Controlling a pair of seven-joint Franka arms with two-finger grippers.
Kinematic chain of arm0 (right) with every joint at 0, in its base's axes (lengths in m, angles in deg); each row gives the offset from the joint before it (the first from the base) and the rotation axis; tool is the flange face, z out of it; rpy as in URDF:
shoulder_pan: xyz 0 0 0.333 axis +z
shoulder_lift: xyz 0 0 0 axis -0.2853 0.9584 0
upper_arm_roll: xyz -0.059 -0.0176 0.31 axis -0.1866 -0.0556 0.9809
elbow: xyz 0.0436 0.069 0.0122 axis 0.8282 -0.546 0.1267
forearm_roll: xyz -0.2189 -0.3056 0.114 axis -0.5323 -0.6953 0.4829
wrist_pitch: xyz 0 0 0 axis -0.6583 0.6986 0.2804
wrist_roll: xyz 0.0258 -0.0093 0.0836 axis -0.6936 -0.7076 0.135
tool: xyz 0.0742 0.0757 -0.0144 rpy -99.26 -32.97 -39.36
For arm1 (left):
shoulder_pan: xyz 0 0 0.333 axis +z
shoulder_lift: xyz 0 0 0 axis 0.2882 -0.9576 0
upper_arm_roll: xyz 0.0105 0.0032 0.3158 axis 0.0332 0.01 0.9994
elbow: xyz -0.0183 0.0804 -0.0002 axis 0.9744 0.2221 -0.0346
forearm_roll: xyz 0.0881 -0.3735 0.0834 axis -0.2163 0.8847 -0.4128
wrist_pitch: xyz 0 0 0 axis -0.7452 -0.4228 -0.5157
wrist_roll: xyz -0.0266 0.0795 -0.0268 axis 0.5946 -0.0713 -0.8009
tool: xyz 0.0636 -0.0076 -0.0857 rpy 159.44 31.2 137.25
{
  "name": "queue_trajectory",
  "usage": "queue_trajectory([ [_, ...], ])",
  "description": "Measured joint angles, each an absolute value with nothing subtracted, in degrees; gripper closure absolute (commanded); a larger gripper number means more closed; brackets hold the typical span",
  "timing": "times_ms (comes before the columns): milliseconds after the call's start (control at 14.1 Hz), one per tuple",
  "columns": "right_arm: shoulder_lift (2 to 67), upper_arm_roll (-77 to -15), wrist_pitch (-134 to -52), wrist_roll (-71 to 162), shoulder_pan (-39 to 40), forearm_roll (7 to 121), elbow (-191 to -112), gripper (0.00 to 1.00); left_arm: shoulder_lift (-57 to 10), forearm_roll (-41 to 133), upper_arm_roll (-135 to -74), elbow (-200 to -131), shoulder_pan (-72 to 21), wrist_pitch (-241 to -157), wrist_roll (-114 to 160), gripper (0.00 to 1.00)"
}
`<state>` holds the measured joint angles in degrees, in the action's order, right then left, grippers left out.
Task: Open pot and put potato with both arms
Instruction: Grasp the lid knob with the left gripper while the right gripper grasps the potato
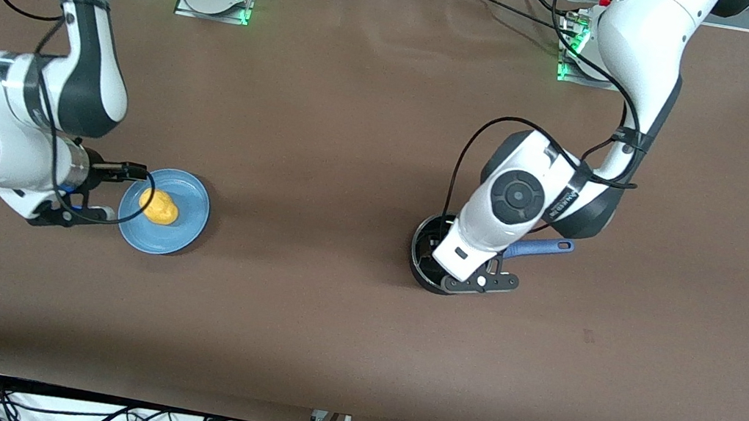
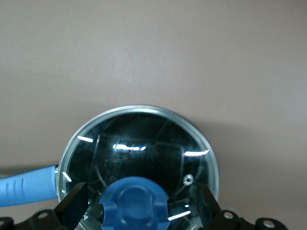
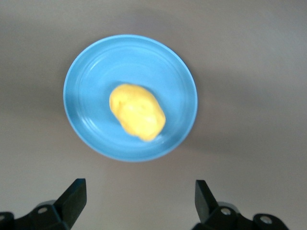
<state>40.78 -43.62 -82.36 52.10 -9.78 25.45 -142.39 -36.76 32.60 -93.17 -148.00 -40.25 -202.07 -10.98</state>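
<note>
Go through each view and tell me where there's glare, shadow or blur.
Front view: sharp, evenly lit; green lamps glow at both arm bases, and a soft shadow lies under the plate. Left wrist view: bright streaks of glare cross the glass lid; its blue knob is slightly soft. Right wrist view: the potato and plate are blurred, with a dim shadow beside the plate.

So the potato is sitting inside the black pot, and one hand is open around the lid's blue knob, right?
Not quite: the potato lies on the blue plate, as the right wrist view shows. The rest holds: the left hand is open around the pot's blue knob.
</note>
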Motion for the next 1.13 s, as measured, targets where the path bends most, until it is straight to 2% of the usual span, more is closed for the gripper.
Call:
queue_trajectory([
  [284,45.71,-43.68,-90.55,65.3,-9.9,25.45,-143.79,0.0,-36.64,29.8,-94.35,-150.42,-40.2,-202.51,-11.29,0.0],
  [780,49.38,-43.57,-104.73,74.06,-9.09,25.45,-150.6,0.02,-35.9,29.79,-94.35,-150.78,-39.28,-202.57,-11.11,0.24],
  [922,49.45,-43.61,-105.42,74.3,-9.21,25.45,-151.09,0.3,-35.85,29.79,-94.38,-150.8,-39.24,-202.82,-11.11,0.31],
  [1064,49.44,-43.63,-105.46,74.37,-9.55,25.46,-151.09,0.69,-35.8,29.79,-94.46,-150.81,-39.23,-203.24,-11.1,0.42],
  [1135,49.43,-43.64,-105.45,74.33,-9.63,25.68,-151.09,0.84,-35.75,29.79,-94.48,-150.81,-39.23,-203.46,-10.87,0.43],
])
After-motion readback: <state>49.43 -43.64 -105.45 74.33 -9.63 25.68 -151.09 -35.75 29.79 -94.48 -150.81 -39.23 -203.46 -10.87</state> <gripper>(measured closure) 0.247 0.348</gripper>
